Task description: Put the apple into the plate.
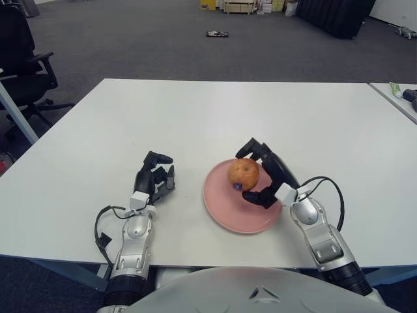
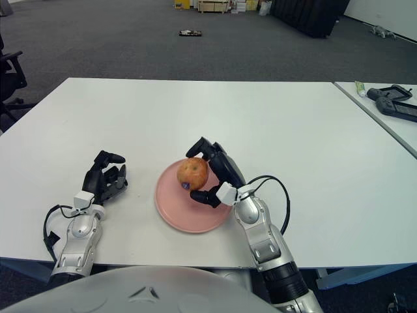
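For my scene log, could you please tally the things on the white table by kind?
Apple: 1, held by the right hand over the plate
Pink plate: 1
Left hand: idle, left of the plate
Total: 2 things

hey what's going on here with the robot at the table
The robot's right hand is gripping an apple and holding it over the pink plate on the white table, low enough that it may already touch; that can't be told. The fingers are closed around it, so it isn't released. The left hand shows to the left of the plate, holding nothing.
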You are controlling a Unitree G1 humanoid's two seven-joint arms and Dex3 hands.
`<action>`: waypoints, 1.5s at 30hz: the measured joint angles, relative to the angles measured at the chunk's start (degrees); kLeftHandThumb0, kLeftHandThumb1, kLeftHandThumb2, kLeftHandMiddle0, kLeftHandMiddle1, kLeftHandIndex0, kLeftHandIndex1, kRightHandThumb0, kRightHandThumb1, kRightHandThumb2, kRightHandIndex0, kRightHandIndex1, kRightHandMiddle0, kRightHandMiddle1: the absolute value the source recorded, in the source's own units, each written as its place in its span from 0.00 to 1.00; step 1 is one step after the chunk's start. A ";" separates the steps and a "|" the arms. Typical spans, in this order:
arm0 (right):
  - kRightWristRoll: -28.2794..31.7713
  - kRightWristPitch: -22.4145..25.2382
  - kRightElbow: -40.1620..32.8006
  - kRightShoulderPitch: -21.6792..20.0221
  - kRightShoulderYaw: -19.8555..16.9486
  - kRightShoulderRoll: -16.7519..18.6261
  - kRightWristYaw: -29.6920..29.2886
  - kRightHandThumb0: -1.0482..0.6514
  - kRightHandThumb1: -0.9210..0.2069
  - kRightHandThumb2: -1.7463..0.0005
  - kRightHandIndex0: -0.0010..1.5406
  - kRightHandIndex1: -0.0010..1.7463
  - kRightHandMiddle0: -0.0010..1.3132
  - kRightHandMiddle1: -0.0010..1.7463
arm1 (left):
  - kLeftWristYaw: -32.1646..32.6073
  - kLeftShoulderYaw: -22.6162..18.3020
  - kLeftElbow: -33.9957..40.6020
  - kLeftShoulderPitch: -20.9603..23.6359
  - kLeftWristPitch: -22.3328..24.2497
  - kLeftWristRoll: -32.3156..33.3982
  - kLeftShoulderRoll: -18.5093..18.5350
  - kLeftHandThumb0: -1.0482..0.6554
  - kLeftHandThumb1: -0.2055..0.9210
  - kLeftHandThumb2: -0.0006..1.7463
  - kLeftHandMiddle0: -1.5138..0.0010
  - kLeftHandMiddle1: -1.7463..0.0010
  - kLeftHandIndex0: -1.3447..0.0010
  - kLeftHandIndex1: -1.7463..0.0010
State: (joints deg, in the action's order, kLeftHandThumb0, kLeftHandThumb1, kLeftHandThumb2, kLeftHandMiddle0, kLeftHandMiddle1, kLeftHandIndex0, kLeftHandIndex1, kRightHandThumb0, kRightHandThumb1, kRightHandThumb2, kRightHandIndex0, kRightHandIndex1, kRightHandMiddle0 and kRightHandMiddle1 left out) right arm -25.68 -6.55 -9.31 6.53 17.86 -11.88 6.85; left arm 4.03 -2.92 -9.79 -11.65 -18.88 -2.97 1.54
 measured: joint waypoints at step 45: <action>-2.95 3.70 -10.30 -0.18 3.99 -11.81 16.62 0.01 0.21 0.72 0.00 0.00 0.00 0.02 | 0.00 0.04 -0.07 0.00 -0.16 -0.28 0.18 0.39 0.76 0.51 0.44 0.00 0.73 0.00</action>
State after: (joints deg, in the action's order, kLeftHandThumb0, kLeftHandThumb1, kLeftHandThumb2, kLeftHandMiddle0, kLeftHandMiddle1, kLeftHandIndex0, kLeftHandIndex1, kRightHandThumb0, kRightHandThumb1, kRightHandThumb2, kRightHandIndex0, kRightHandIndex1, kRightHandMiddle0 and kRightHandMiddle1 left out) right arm -28.63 -2.85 -19.60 6.35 21.85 -23.69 23.46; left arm 4.03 -2.88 -9.86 -11.66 -19.04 -3.25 1.71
